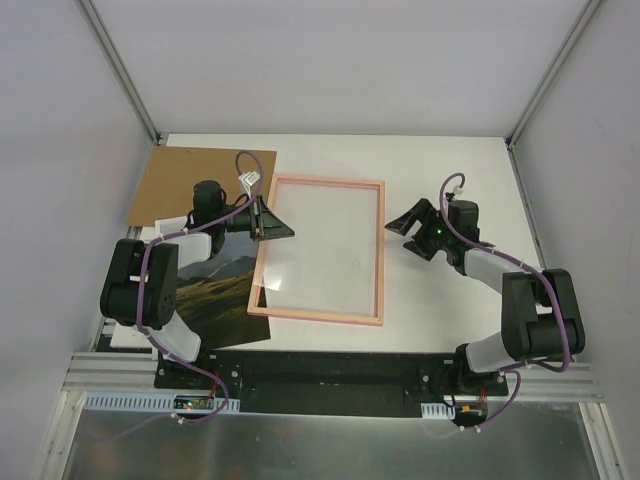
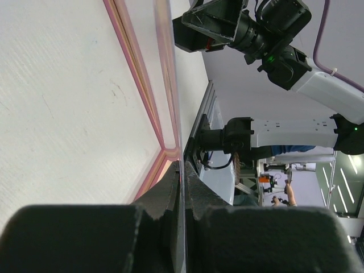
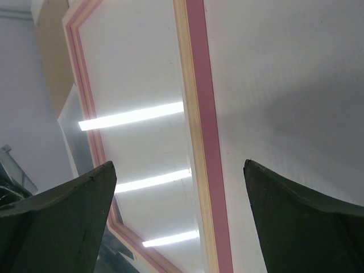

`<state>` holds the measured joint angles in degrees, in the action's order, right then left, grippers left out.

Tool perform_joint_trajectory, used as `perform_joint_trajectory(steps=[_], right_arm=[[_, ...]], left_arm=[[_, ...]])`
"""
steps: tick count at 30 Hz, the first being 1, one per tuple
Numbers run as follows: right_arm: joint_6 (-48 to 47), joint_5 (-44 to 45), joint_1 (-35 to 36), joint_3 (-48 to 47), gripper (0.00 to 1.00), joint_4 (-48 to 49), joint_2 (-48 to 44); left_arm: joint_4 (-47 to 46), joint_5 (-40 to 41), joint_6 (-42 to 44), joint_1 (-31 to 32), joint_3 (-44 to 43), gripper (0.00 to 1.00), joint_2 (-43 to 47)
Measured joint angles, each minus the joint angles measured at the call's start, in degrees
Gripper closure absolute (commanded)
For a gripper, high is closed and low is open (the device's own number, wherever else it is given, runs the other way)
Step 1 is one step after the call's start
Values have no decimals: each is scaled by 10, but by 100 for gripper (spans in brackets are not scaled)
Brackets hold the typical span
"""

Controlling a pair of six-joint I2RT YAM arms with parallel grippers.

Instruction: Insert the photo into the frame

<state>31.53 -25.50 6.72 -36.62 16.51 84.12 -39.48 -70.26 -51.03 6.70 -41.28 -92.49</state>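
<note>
Photo (image 1: 215, 290) partly hidden beneath left arm (image 1: 150, 285); right edge meets frame (image 1: 379, 250).

I can read no text, label, brand, number or sign in any of my three views. The small circuit board (image 1: 195, 403) on the near left rail is too small for me to make out any marking on it.
</note>
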Motion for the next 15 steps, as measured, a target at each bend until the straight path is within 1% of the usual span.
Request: perform_joint_trajectory(steps=[15], right_arm=[[0, -3, 0, 0, 4, 0, 0]], left_arm=[[-26, 0, -20, 3, 0, 100, -19]])
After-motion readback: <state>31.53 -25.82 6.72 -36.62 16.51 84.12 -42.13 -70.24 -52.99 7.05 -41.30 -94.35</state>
